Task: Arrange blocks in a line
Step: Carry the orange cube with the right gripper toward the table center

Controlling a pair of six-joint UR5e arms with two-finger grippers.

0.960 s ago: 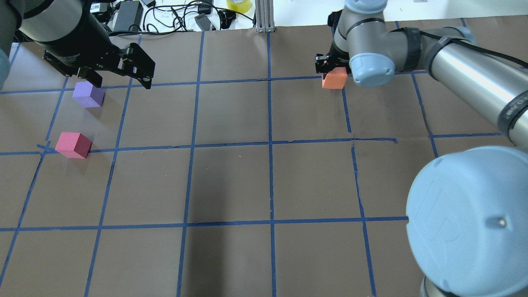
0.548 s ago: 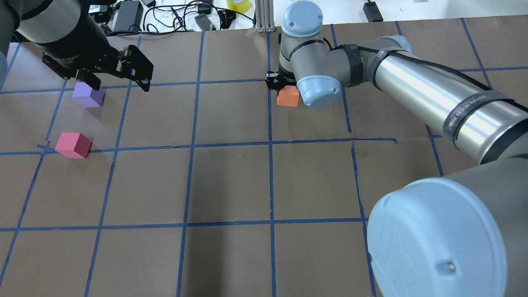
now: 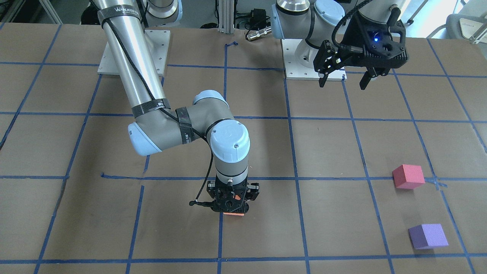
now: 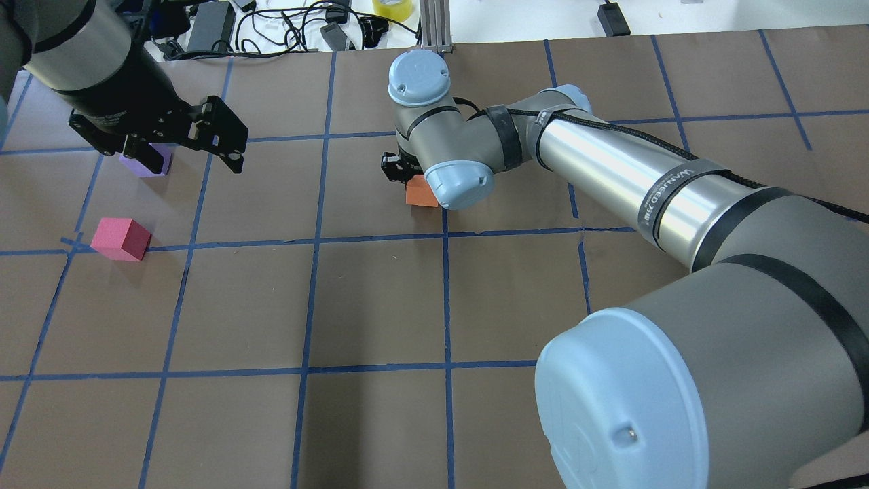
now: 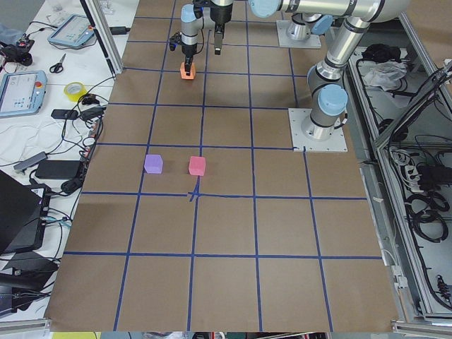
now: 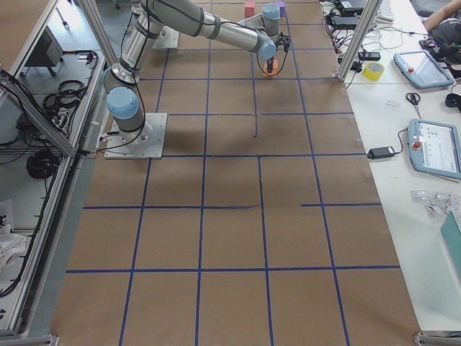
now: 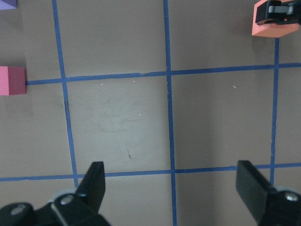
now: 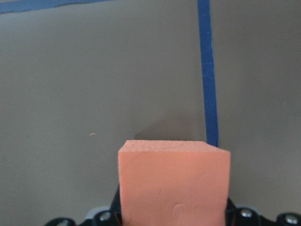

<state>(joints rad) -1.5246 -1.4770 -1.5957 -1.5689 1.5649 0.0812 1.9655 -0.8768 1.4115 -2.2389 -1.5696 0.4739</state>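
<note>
Orange block [image 4: 422, 192]: matte foam cube, pinched level in the right claw [image 3: 232, 207], about mid-length of the table [image 3: 342, 152], toward the edge far from the robot. Can't tell if it touches down. Purple block [image 3: 427, 236] and pinkish-red block [image 3: 408, 176]: loose, flat, toward the left end, apart; purple nearer that far edge.
</note>
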